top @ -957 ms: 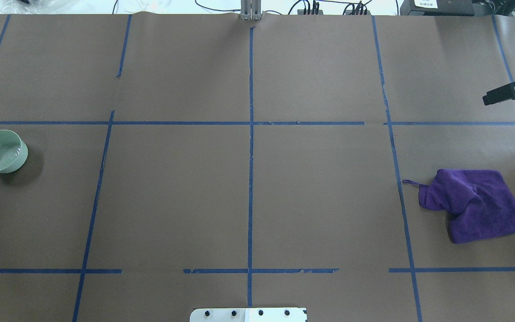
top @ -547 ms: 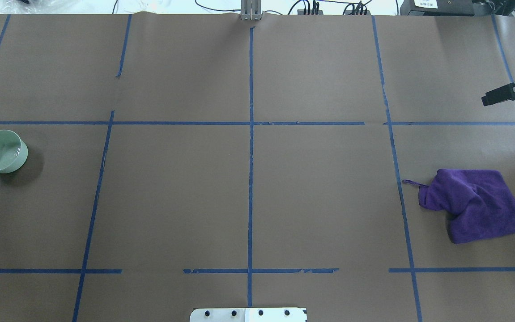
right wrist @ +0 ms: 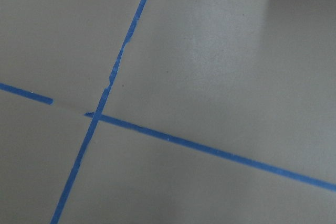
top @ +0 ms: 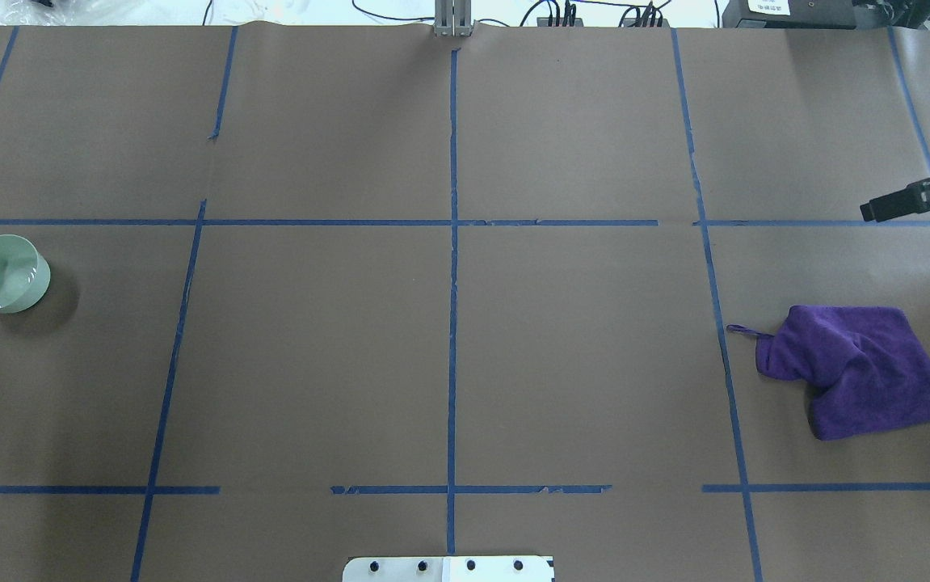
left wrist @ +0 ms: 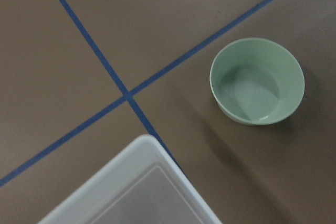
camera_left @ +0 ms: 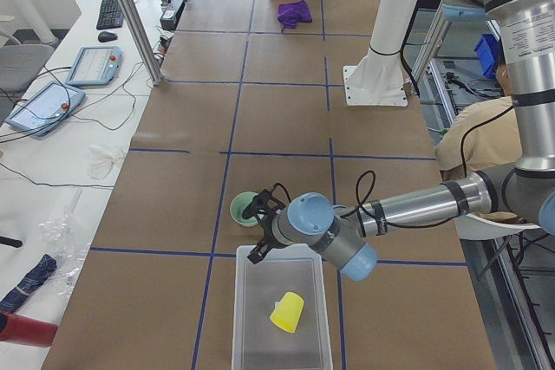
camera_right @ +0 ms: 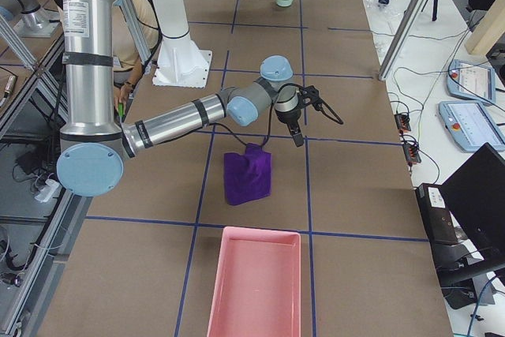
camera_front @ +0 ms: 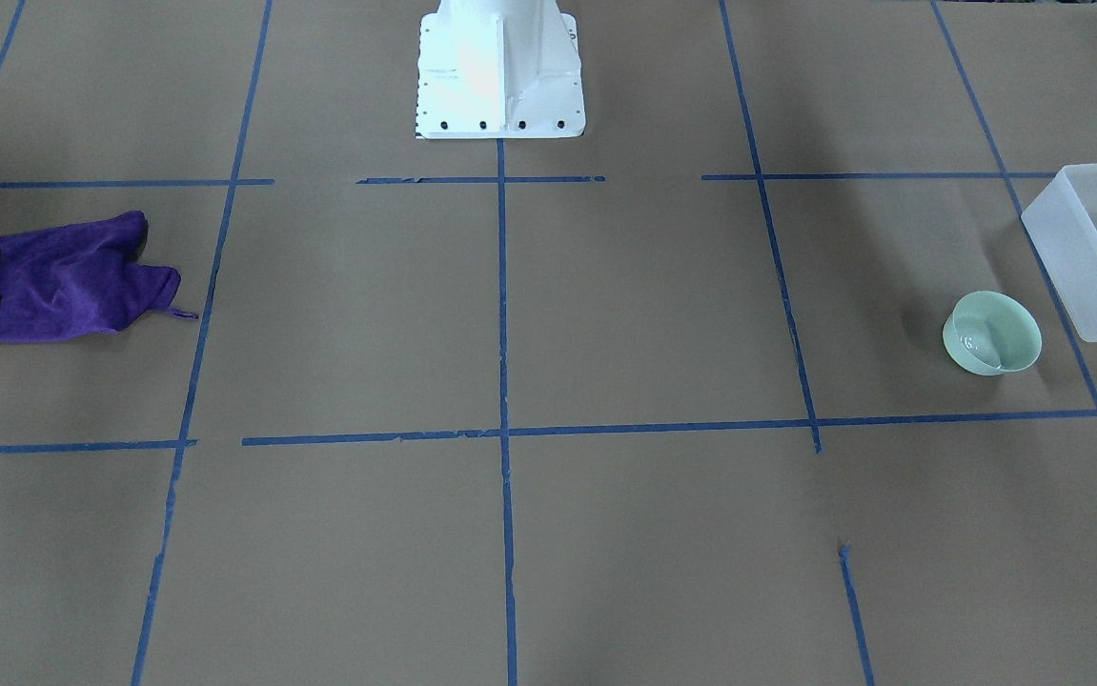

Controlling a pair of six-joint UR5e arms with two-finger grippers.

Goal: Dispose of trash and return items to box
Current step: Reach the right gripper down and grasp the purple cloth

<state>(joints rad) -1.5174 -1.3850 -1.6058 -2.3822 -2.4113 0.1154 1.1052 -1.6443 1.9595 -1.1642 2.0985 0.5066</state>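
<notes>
The yellow cup [camera_left: 288,312] lies on its side inside the box [camera_front: 1077,262], which sits at the right edge of the front-facing view and at the bottom of the left-side view. The mint bowl [camera_front: 991,332] stands upright on the brown surface [top: 311,347], just beside the box's corner but apart from it. The left wrist view shows both, with the bowl at upper right and the box corner at the bottom. The left tool [camera_left: 254,233] hangs over the box's far rim, between bowl and cup in the left-side view; it is spread wide. The right tool [camera_right: 319,132] is spread wide with nothing between its fingers, above the surface near the purple cloth [top: 860,372] and not touching it. In the overhead view it comes in at the upper right edge, with the cloth at lower right. Its wrist view shows surface and crossing blue tape [right wrist: 100,111]. A pink bin [camera_right: 256,282] stands at the bottom of the right-side view, below the cloth. The white base [camera_front: 498,71] is at top centre of the front-facing view
</notes>
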